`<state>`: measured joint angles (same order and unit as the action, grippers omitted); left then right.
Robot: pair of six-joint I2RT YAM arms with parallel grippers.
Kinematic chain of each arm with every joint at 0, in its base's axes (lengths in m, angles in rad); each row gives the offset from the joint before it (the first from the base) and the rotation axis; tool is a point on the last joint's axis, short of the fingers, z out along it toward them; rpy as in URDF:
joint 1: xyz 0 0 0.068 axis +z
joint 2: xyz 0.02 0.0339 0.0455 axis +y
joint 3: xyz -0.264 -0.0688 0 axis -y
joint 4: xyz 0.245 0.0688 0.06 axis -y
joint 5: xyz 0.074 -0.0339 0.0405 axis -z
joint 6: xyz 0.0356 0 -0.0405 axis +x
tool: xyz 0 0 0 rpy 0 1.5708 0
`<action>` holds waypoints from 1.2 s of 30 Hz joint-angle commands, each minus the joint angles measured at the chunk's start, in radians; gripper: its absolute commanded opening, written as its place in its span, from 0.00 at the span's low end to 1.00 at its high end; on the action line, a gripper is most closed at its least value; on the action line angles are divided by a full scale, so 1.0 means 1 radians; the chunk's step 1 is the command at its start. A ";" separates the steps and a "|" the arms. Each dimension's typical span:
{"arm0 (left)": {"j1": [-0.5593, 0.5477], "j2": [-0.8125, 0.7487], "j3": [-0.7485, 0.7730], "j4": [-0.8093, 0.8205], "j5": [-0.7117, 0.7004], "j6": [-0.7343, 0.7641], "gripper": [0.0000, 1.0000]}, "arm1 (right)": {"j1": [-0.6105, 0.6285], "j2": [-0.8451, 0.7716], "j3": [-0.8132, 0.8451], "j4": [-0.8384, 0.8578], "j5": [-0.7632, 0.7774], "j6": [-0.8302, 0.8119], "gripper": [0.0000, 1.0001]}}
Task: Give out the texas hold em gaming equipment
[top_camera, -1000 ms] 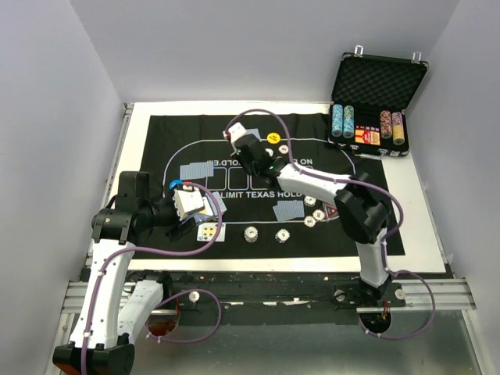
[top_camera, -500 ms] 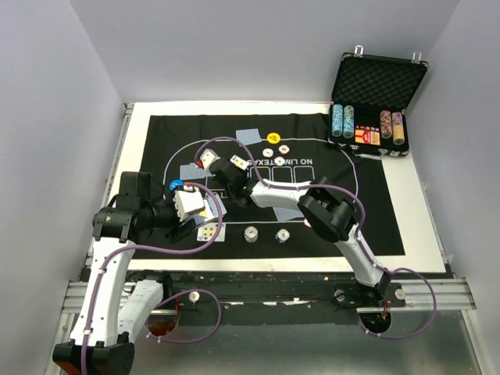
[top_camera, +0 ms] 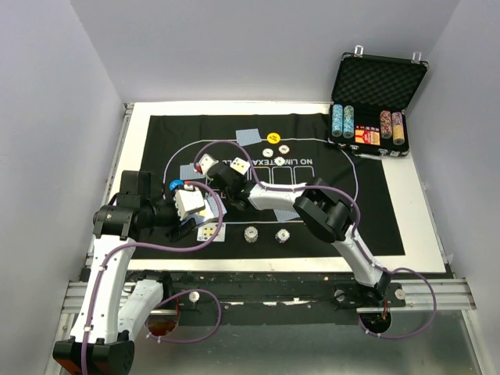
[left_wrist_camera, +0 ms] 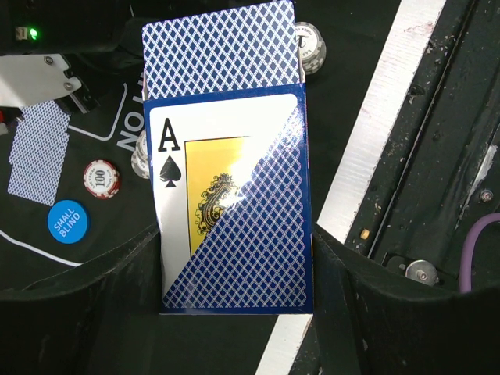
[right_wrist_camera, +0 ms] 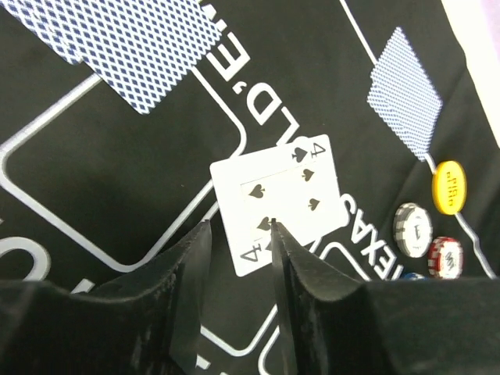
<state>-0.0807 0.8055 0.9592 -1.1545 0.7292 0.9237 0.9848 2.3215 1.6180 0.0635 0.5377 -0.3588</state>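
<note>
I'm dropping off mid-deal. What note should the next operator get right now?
Left gripper: shut on the deck box, with cards sticking out of its top, over the near-left part of the mat.
Right gripper: jaws slightly apart over a face-up four of spades; contact unclear.
Done: face-down pairs, yellow button, small-blind button and several chips are on the mat.
Left: probably more cards to deal; chip stacks sit in the open case.
</note>
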 commanded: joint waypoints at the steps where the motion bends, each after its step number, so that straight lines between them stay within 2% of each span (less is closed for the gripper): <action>1: -0.002 -0.005 0.033 0.007 0.015 0.020 0.47 | 0.012 -0.004 -0.029 -0.062 -0.148 0.084 0.51; 3: -0.004 -0.006 0.032 0.007 0.012 0.020 0.47 | 0.011 -0.017 -0.032 -0.106 -0.174 0.110 0.56; 9: -0.002 -0.009 0.032 0.010 0.016 0.020 0.47 | -0.046 -0.120 -0.095 -0.117 -0.246 0.217 0.59; 14: -0.002 -0.005 0.029 0.016 0.021 0.020 0.47 | -0.153 -0.255 -0.148 -0.166 -0.347 0.413 0.60; 19: -0.002 0.006 0.033 0.022 0.024 0.020 0.47 | -0.238 -0.411 -0.170 -0.252 -0.459 0.584 0.66; 25: -0.002 0.009 0.027 0.035 0.021 0.020 0.47 | -0.290 -0.620 -0.242 -0.291 -0.721 0.765 0.73; 28: -0.002 0.011 0.021 0.044 0.016 0.020 0.47 | -0.290 -0.697 -0.309 -0.249 -0.939 0.849 0.81; 31: -0.002 0.012 0.015 0.053 0.016 0.020 0.47 | -0.288 -0.740 -0.395 -0.134 -1.166 0.975 0.90; 36: -0.004 0.018 0.019 0.055 0.021 0.020 0.48 | -0.268 -0.766 -0.492 -0.008 -1.282 1.087 0.94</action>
<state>-0.0807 0.8219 0.9588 -1.1275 0.7292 0.9302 0.6971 1.5642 1.1873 -0.0422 -0.5323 0.5846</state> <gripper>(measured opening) 0.715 0.932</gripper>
